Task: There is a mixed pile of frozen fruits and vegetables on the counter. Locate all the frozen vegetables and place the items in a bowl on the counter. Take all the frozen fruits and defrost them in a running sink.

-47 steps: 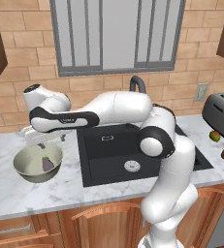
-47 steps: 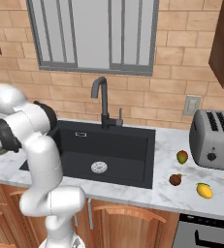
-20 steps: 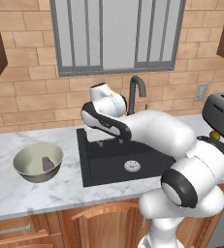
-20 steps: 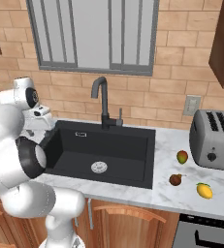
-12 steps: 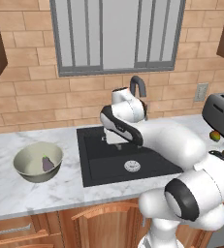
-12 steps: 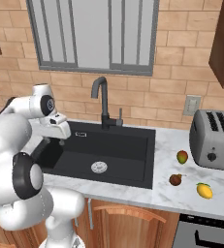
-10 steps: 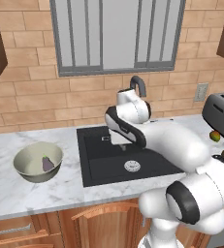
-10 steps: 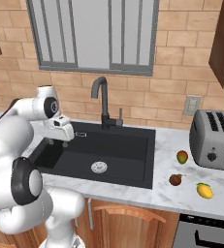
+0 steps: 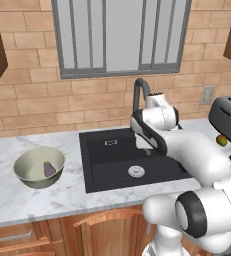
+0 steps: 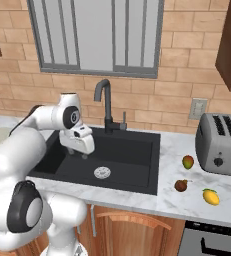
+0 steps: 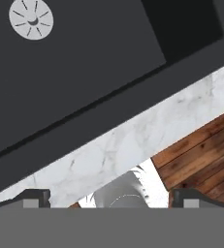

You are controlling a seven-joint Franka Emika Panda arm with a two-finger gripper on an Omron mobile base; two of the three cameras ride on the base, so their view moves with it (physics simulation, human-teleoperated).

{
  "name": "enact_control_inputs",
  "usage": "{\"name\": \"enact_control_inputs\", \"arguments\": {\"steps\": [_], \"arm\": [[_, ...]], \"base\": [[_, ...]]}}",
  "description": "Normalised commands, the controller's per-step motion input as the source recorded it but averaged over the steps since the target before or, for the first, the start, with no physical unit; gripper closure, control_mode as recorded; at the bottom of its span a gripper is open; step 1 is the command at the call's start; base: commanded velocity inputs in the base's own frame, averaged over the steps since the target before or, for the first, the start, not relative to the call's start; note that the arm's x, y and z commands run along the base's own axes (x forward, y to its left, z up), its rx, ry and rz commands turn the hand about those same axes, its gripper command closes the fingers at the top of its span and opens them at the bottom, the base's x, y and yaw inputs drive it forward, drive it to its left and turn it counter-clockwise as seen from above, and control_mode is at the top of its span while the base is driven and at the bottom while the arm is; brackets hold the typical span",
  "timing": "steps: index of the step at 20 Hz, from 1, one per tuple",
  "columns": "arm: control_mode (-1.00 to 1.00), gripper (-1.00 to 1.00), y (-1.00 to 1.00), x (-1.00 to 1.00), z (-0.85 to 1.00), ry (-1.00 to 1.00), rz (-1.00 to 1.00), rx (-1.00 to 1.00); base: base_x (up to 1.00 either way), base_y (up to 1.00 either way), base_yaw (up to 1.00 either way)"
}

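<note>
My gripper [image 10: 82, 154] hangs open and empty over the left part of the black sink [image 10: 129, 150]; its two fingertips [image 11: 33, 197] stand wide apart in the hand view, above the sink's front edge. The pale bowl [image 9: 28, 161] sits on the counter [image 9: 17, 200] left of the sink, with the purple-grey vegetable [image 9: 49, 169] inside. Right of the sink, on the marble [image 10: 187, 202] by the toaster, lie the red-yellow-green fruit [image 10: 188, 161], the dark red-brown ball [image 10: 181, 185] and the yellow-orange fruit [image 10: 211, 196].
A tall black curved tap [image 10: 105, 102] stands behind the sink, whose steel drain [image 10: 102, 172] is bare. A silver toaster [image 10: 222, 142] stands at the far right. A brick wall and a window close off the back.
The arm has swung right, away from the bowl and out over the sink. The gripper has stayed open. The purple-grey piece lies still in the bowl.
</note>
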Motion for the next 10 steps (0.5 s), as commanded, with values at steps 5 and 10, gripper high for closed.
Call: {"name": "enact_control_inputs", "arguments": {"steps": [5,10], "arm": [[-1.0,-1.0,-0.72,-0.12,0.0,0.05,-0.15,-0.01],[-1.0,-1.0,-0.74,0.0,0.0,0.08,-0.15,-0.03]], "base": [[0.0,0.0,0.0],[0.0,0.0,0.0]]}}
